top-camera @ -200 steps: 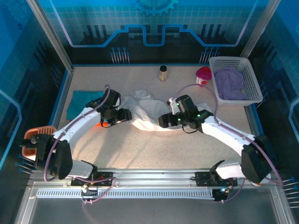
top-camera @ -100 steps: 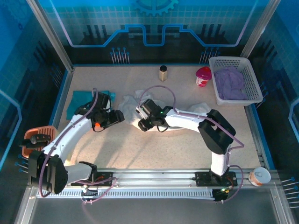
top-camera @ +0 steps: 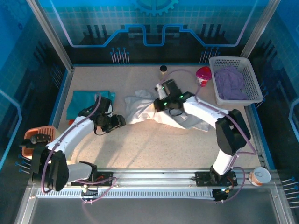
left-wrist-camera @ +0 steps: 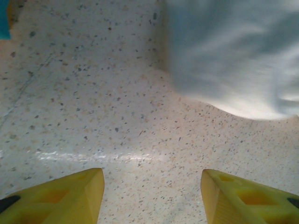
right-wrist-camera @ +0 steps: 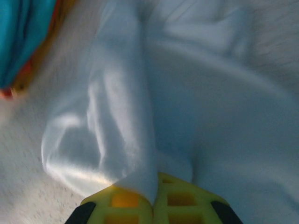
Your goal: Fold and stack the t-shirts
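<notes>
Since the earlier frames the right hand (top-camera: 159,101) had swung from the near side of the white t-shirt (top-camera: 140,112) toward its far middle, and its fingers had shut. From its wrist camera the right hand (right-wrist-camera: 153,196) was pinching a raised fold of the white t-shirt (right-wrist-camera: 187,116) between the yellow fingertips, probably to lift that ridge and draw the cloth out flat before folding.

Left of the shirt, the left hand (top-camera: 119,121) hung low just beside its edge. Its wrist view showed the left hand (left-wrist-camera: 152,186) with fingers spread apart, nothing between them but speckled bench (left-wrist-camera: 93,93); likely it waited to take the opposite edge.

Crumpled rather than flat, the white t-shirt (left-wrist-camera: 224,60) lay mid-bench (top-camera: 140,154) in soft ridges, one long fold running up from the pinch. A teal t-shirt (top-camera: 86,100) lay folded near the left wall, apart from it. A stack had been started, the teal one on top.
</notes>
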{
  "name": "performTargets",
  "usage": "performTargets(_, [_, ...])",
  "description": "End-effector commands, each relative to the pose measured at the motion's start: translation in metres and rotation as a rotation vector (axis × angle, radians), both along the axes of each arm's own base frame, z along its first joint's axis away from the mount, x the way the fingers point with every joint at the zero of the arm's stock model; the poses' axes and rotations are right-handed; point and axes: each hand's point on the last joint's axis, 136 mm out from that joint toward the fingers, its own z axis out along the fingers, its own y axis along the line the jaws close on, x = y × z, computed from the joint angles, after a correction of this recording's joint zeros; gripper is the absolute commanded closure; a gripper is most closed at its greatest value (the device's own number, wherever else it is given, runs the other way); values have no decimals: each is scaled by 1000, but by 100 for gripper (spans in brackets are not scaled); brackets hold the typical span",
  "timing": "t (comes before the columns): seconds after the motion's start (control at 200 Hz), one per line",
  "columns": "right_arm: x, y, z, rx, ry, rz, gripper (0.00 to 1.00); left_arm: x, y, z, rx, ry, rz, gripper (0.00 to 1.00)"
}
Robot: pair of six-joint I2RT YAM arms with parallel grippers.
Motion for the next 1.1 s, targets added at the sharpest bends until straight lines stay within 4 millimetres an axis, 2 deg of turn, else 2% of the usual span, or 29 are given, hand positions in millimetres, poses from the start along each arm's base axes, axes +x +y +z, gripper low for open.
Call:
performTargets(0.0, [13,-15,4,191,143,-95,99,20,-17,13,-64,-41,-17,43])
performTargets(0.06, [26,-34,-10,223,193,-177,97,26,-24,13,-67,-48,-33,43])
performTargets(0.155, [37,-54,-36,207,272,-248,86,35,-44,11,-84,-45,-62,44])
performTargets(0.23, [37,-58,-51,167,301,-259,81,39,-66,6,-107,-46,-97,44])
performTargets(0.34, [32,-59,-56,160,296,-261,71,45,-98,-6,-124,-51,-149,42])
performTargets(0.365, [30,-59,-54,161,289,-259,65,46,-104,-9,-125,-55,-158,41])
performTargets(0.47, [21,-62,-42,142,247,-247,29,54,-126,-15,-152,-79,-171,38])
performTargets(0.565, [11,-66,-27,106,205,-239,15,60,-143,-17,-189,-93,-167,37])
performTargets(0.685, [-8,-75,-14,58,165,-240,12,65,-153,-22,-190,-115,-155,37])
performTargets(0.811, [-32,-82,-12,10,120,-235,15,72,-154,-34,-194,-126,-116,38])
performTargets(0.966, [-57,-82,-27,-33,84,-188,20,80,-159,-46,-200,-113,-103,44])
performTargets(1.096, [-67,-77,-48,-86,105,-154,22,84,-160,-56,-181,-96,-99,51])
